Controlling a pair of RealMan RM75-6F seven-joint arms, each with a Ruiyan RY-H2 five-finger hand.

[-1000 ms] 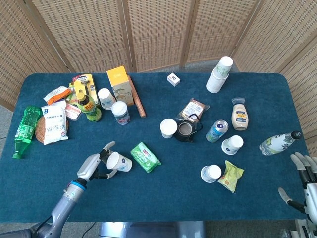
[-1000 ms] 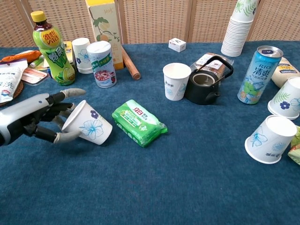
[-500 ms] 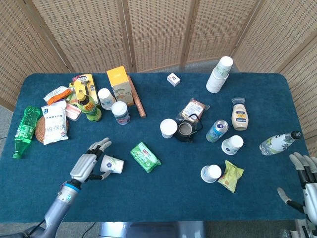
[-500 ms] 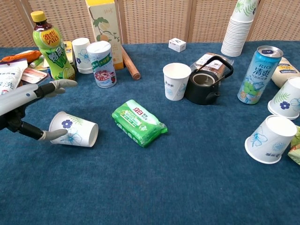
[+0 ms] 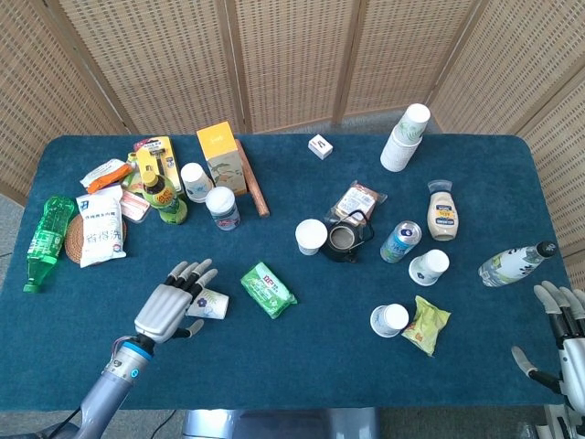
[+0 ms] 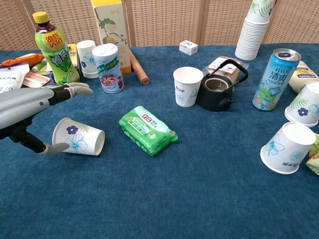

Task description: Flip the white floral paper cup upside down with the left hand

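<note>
Left hand hovered spread and empty over the white floral paper cup, which lay sideways beneath its fingers, not yet inverted.

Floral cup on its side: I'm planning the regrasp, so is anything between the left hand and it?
Nothing visible. The left hand hovers spread right over the white floral paper cup, which lies on bare cloth; the green packet sits clear beside its base.
</note>
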